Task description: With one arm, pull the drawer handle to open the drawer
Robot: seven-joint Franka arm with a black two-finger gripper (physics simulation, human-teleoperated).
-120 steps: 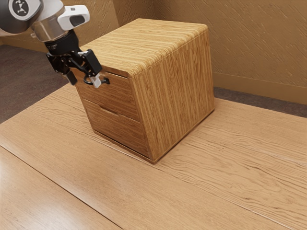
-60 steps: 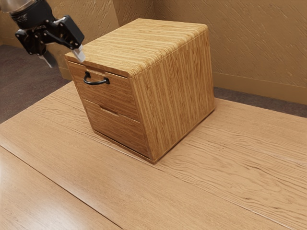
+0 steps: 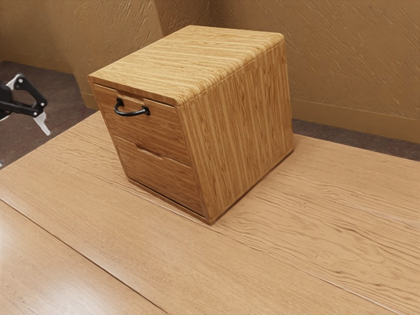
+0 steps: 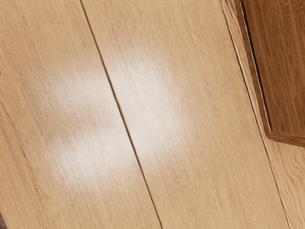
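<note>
Gripper (image 3: 27, 103) recorded at the far edge of the exterior view's left, level with the upper part of the cabinet (image 3: 230, 111) and well apart from it. We noted its two black fingers (image 3: 41, 121) spread, white tips apart, nothing between them and nothing touched. In that view it hung in front of the dark floor (image 3: 59, 108), just past the far left edge of the bench (image 3: 275, 249). The black handle (image 3: 131, 110), a shallow curved loop, sat on the front of the upper drawer (image 3: 147, 125), near the middle of that front's top edge, free of the gripper. We saw no drawn-out box or side panel behind the upper drawer; its front lay close under the cabinet top and about in line with the lower drawer (image 3: 161, 174) below it. The cabinet stood upright on the bench, turned so that its drawer fronts faced the exterior view's left. A textured tan wall (image 3: 354, 52) ran behind it. In the wrist view we logged pale bench boards with a dark seam (image 4: 121, 119) running between them, a soft patch of glare across both, and a darker wooden corner of the cabinet resting on the bench.
</note>
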